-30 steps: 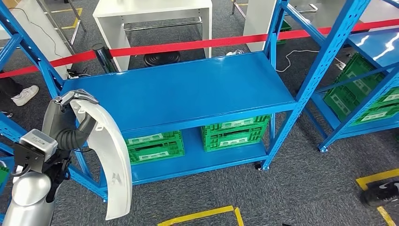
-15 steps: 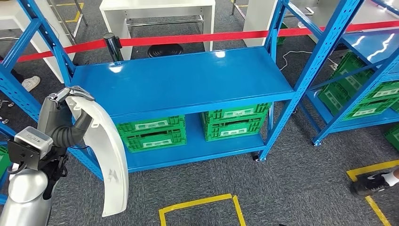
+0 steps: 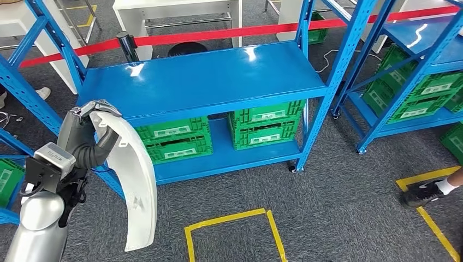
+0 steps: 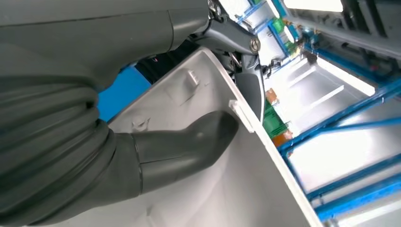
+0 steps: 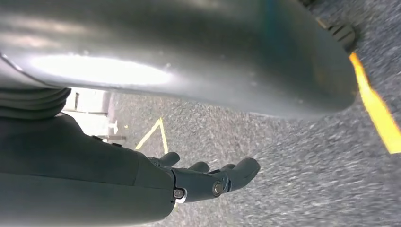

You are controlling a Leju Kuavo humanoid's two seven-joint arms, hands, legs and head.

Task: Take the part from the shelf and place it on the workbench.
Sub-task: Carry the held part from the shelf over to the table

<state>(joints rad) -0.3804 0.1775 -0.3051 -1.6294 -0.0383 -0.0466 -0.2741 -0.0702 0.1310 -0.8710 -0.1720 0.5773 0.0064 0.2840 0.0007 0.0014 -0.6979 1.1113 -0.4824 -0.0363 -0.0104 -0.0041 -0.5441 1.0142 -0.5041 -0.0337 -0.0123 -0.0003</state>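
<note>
The left hand gripped the upper end of the curved white plastic part, thumb pressed inside its curve and fingers hooked over the rim, so the part hung down beside the robot in front of the blue shelf. The right hand hung over grey carpet, holding nothing, fingers seemingly loosely extended. Judging by this, the carry was underway; next came turning toward the workbench, perhaps the white table behind the red barrier tape.

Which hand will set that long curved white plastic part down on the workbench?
Probably the left hand: it already grips the long curved white plastic part. The right hand hangs empty over the carpet.
</note>
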